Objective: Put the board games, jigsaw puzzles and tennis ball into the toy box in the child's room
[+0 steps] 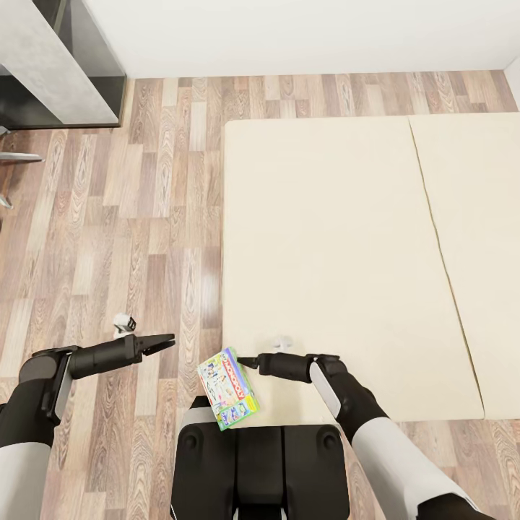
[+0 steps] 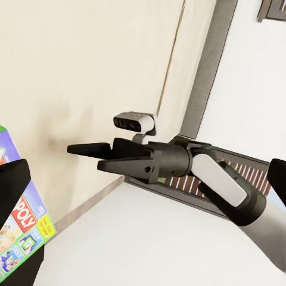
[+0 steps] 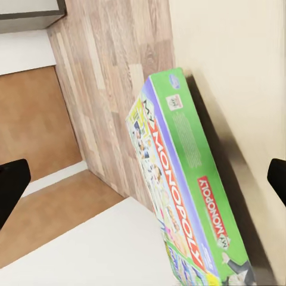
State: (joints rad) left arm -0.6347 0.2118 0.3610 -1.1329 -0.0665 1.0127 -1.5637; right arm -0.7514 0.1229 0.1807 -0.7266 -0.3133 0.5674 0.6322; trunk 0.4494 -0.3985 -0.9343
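Observation:
A board game [image 1: 227, 388], a thin box with green edge and red Monopoly lettering, lies on the near left corner of the bed [image 1: 332, 260], partly over the bed's edge. My right gripper [image 1: 247, 362] is open just right of the box, pointing at it. In the right wrist view the box [image 3: 179, 202] lies between the fingers [image 3: 12, 185], apart from them. My left gripper [image 1: 166, 340] hovers open over the floor, left of the box. The left wrist view shows the right gripper [image 2: 89, 156] and a corner of the box [image 2: 24, 232].
The cream mattress has a seam [image 1: 440, 238] towards its right. Wood-plank floor [image 1: 123, 238] runs left of the bed. A corner of the grey-topped table [image 1: 50, 65] stands at the far left by the white wall [image 1: 303, 32]. A thin metal leg [image 1: 11, 162] shows at the left edge.

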